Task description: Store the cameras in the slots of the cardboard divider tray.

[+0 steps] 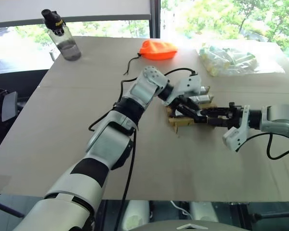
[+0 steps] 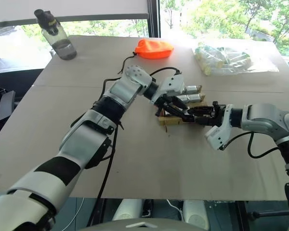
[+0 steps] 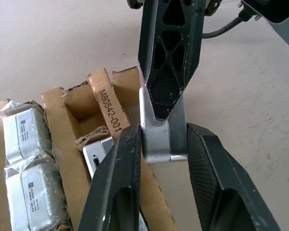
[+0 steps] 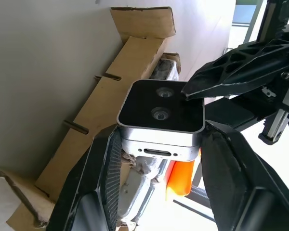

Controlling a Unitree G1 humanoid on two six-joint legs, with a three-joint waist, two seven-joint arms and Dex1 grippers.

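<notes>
A bare silver-white camera point(image 4: 160, 120) sits between the two black fingers of the right tool point(image 4: 159, 159), clamped by its sides, its dark lens face turned up toward that wrist view and a slot-shaped port on its metal edge facing the wrist. The left tool point(image 3: 161, 149) meets it from the other side: in the left wrist view its fingers are drawn in narrow on the same camera's silver body, with one finger point(image 3: 168, 53) of the right tool reaching in from across and pressing on the top of it. So both tools have hold of one camera, held just above the near edge of the cardboard divider tray point(image 3: 111, 103).

The tray stands on the worktop point(image 1: 62, 125) right beneath the two tools, near its middle. Its tan walls are ragged at the corners, and one upright divider carries a printed code. In one slot next to that divider lies another bare camera point(image 3: 98, 154), partly hidden by the left tool's finger. The slots farther along hold wrapped cameras point(image 3: 29, 163), each in clear film with a small label.

Further out on the worktop, well apart from the tray, lie an orange pouch point(image 1: 157, 49) with a dark cord, a clear bag of packages point(image 1: 231, 60) toward the robot's right, and a water bottle point(image 1: 63, 38) with a black cap at the far left corner.
</notes>
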